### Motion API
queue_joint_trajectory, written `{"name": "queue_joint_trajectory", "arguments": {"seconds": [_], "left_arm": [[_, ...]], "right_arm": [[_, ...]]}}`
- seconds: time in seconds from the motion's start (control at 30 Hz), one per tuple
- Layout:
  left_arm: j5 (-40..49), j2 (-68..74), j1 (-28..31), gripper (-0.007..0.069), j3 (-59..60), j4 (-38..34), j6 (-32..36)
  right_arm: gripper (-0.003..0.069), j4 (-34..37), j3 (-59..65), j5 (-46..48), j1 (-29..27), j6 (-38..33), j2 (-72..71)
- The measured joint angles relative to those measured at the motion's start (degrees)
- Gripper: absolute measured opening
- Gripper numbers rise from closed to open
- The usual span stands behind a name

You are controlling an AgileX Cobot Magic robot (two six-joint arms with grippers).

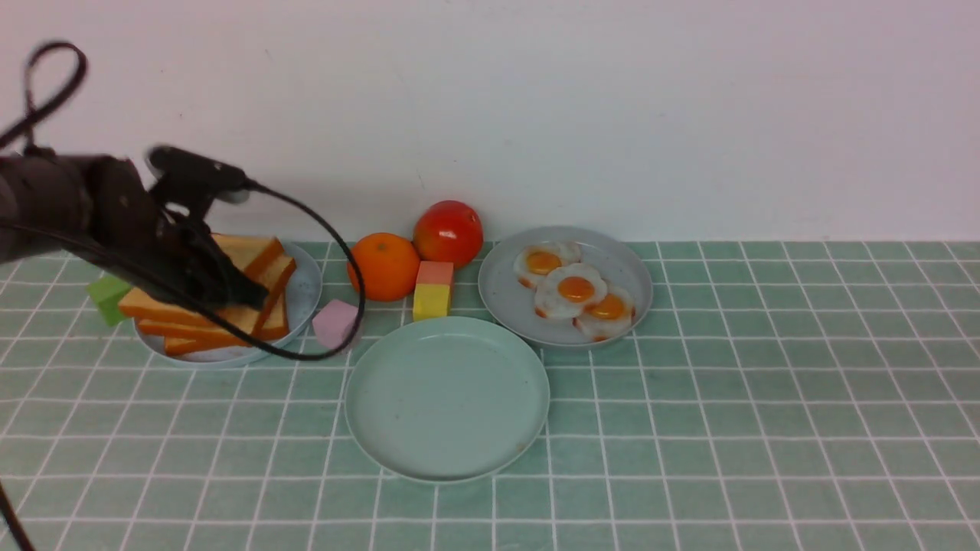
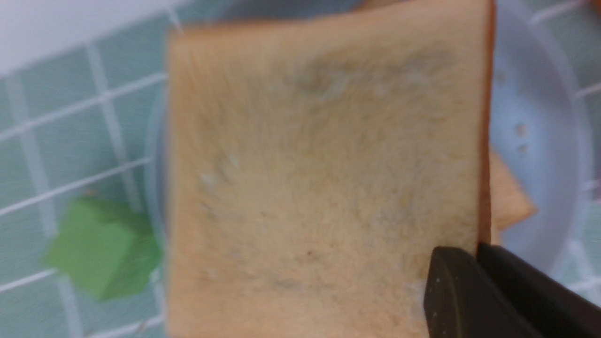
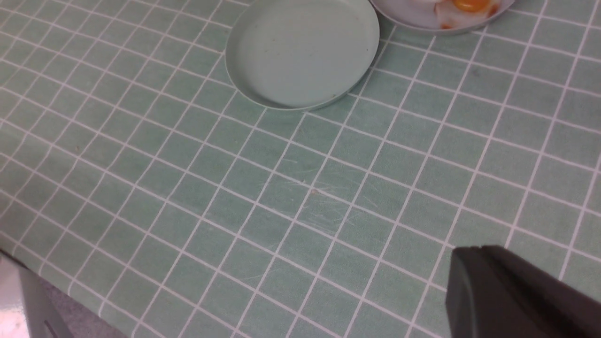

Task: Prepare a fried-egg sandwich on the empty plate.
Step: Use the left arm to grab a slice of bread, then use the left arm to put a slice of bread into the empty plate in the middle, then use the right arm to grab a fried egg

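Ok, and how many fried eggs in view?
3. All on the grey plate: one at the far left, one in the middle, one at the near right. They overlap; none seen elsewhere, though some could hide among the toast slices.

The round plate [image 1: 448, 402] lies before and between 1 toast plate [image 1: 306, 287] and 1 egg plate [image 1: 566, 329].

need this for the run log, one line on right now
left pincer: shut on toast | mint plate: empty | eggs: on grey plate
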Motion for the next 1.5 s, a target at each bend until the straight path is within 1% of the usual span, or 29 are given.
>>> {"name": "queue_joint_trajectory", "arguments": {"seconds": [0.07,0.1,0.17,0.27,0.3,0.33,0.37,0.43,0.47,0.57,0.7,0.83,0.93,1.0,1.07,1.1,1.13,1.17,1.2,1.27,1.3,1.37,1.4,1.43,1.5], "left_arm": [[1.75,-2.86,-0.32,0.0013,0.0,-0.26,-1.16],[4.19,-6.32,-1.56,0.0013,0.2,-0.22,-2.07],[5.43,-8.97,-3.02,0.0013,0.8,-0.22,-2.36],[6.54,-15.11,-13.87,0.0013,5.53,0.27,-1.88],[6.54,-15.53,-15.88,0.0013,6.69,0.4,-1.74],[6.54,-15.62,-16.56,0.0013,6.69,0.4,-1.75],[6.54,-15.89,-21.3,0.0013,8.53,0.81,-1.6],[6.41,-15.42,-26.12,0.0013,10.11,1.82,-1.53],[5.51,-14.12,-30.23,0.0013,10.88,3.35,-1.61],[2.31,-11.36,-33.29,0.0013,11.02,6.23,-2.83],[-1.53,-6.93,-33.98,0.0013,11.02,8.26,-4.32],[-3.15,-3.11,-33.98,0.0015,11.02,10.7,-4.62],[-3.83,-1.15,-33.98,0.0057,11.02,13.51,-4.64],[-4.44,-0.72,-33.98,0.0121,11.02,15.02,-4.67],[-4.48,-0.72,-33.98,0.0216,11.02,15.78,-4.82],[-4.54,-0.72,-33.98,0.0239,11.02,15.86,-4.98],[-4.33,-0.95,-33.98,0.0329,11.02,16.0,-6.1],[-3.93,-1.3,-34.1,0.0373,11.02,16.0,-7.03],[-2.75,-2.17,-34.37,0.0433,11.02,16.0,-8.58],[-0.85,-4.7,-34.94,0.0489,11.09,16.0,-11.37],[-0.16,-6.36,-35.18,0.0505,11.15,16.0,-13.48],[1.91,-12.54,-35.6,0.0493,11.32,15.95,-18.94],[3.07,-16.0,-35.58,0.0463,11.32,15.95,-22.1],[4.45,-19.7,-35.58,0.0418,11.32,15.95,-25.33],[6.39,-26.62,-35.58,0.0292,11.92,15.95,-31.2]], "right_arm": [[0.0014,0.0,0.0,0.02,0.0,-0.39,0.0],[0.0014,0.04,0.0,0.13,0.0,-0.93,0.0],[0.0014,0.04,0.0,0.18,0.0,-1.51,0.0],[0.0018,0.15,0.0,0.28,0.0,-2.3,0.0],[0.0018,0.15,0.0,0.28,0.0,-2.36,0.0],[0.0019,0.15,0.0,0.28,0.0,-2.36,0.0],[0.002,0.1,0.0,0.28,0.0,-2.49,0.0],[0.0021,0.15,0.0,0.28,0.0,-2.49,0.0],[0.0022,0.22,0.0,0.33,0.0,-2.55,0.0],[0.0024,0.55,0.0,0.77,0.0,-2.55,0.0],[0.003,1.12,0.0,1.78,0.0,-2.55,0.0],[0.0038,2.04,0.0,2.45,0.0,-2.55,0.0],[0.0066,2.11,0.0,2.51,0.0,-2.5,0.0],[0.0105,2.11,0.0,2.51,0.0,-2.24,0.0],[0.0168,2.11,0.0,2.45,0.0,-2.04,0.0],[0.0176,2.05,0.0,2.38,0.0,-2.04,0.0],[0.0239,1.98,0.0,1.66,0.0,-2.04,0.0],[0.0272,1.98,-0.01,1.15,0.0,-2.04,0.0],[0.0318,1.98,-0.01,0.28,0.0,-1.89,0.0],[0.037,1.98,-0.01,-1.66,0.0,-1.89,0.23],[0.0384,1.98,-0.01,-3.12,0.0,-1.89,0.49],[0.0391,2.12,-0.07,-6.48,0.0,-1.89,1.92],[0.0382,2.34,-0.12,-7.67,0.0,-1.89,2.98],[0.0365,2.71,-0.12,-9.12,0.0,-2.08,4.31],[0.0318,3.94,-0.12,-11.62,0.0,-3.06,7.58]]}}
